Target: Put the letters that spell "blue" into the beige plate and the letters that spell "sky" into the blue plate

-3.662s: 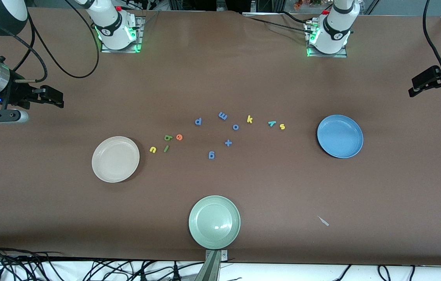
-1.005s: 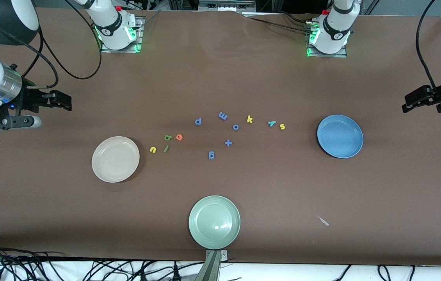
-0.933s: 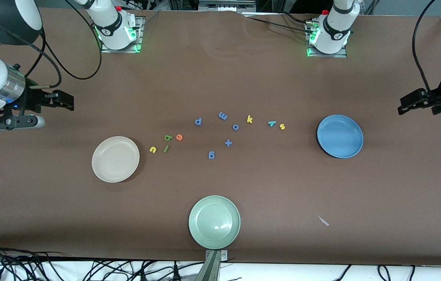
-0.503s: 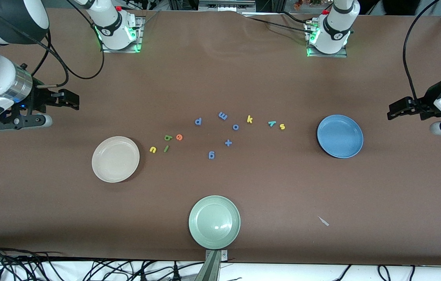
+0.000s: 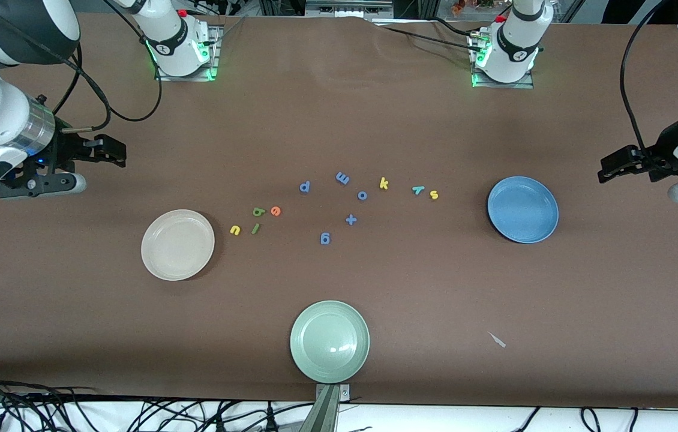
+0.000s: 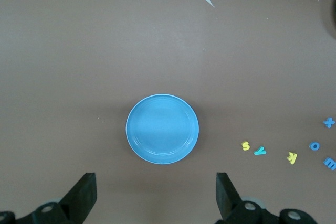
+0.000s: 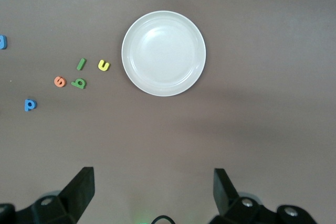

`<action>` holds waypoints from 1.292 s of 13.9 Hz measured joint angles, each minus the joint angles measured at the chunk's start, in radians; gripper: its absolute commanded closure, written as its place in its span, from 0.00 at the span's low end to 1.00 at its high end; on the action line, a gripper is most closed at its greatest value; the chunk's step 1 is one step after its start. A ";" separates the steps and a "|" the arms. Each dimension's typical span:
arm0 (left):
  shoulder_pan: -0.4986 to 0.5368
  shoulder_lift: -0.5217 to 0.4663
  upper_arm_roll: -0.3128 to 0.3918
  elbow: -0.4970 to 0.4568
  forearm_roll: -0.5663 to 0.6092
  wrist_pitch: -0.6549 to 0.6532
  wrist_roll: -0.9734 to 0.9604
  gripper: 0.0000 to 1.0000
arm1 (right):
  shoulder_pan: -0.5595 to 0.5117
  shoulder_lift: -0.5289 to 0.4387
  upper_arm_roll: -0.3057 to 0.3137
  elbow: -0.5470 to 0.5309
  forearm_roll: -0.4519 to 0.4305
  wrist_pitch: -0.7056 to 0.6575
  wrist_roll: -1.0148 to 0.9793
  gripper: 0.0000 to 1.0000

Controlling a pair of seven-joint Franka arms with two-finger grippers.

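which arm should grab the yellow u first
The right arm, probably. The right gripper, open, hangs at the end of the table where the yellow u lies beside the beige plate.

Matt brown counter point(image 5: 339, 120) covering with a fine-grained texture, smooth beige plate point(image 5: 177, 244) with soft sheen, smooth blue plate point(image 5: 522, 209), glossy pale green plate point(image 5: 329, 341) with a bright highlight, matt foam-like letters, matt black jaws

Both arms are running off the front view's side edges, so only parts of them are showing. In each wrist view the fingers point(image 6: 84, 195) point(image 7: 79, 190) are being cut off at the frame edge. A pale scrap point(image 5: 497, 340) is lying too small to identify.
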 measured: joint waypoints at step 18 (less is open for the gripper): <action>-0.028 0.102 -0.333 -0.634 0.000 0.778 -0.709 0.10 | 0.121 0.151 0.007 -0.085 0.056 0.251 0.190 0.00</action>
